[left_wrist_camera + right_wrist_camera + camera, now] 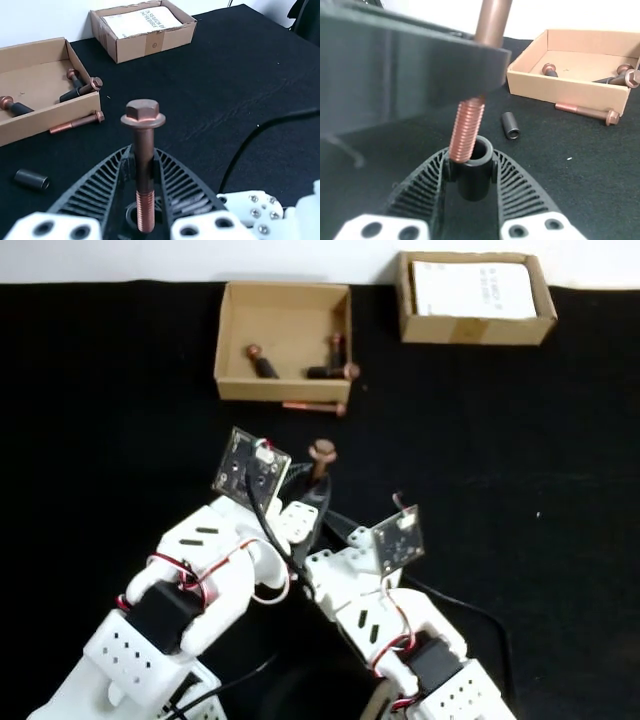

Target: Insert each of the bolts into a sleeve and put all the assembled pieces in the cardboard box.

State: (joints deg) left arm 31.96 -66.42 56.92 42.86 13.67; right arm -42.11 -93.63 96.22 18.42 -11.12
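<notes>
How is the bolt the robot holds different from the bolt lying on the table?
The held copper bolt stands upright, head up, in the left gripper; the lying copper bolt rests flat on the black table beside the open cardboard box. The held copper bolt's threaded tip is at the mouth of a black cylindrical sleeve in the right gripper; the lying copper bolt has no sleeve. Both have hexagonal flanged heads.

Matte black tabletop (560,490) — plain white wall (150,260) behind, light even.
</notes>
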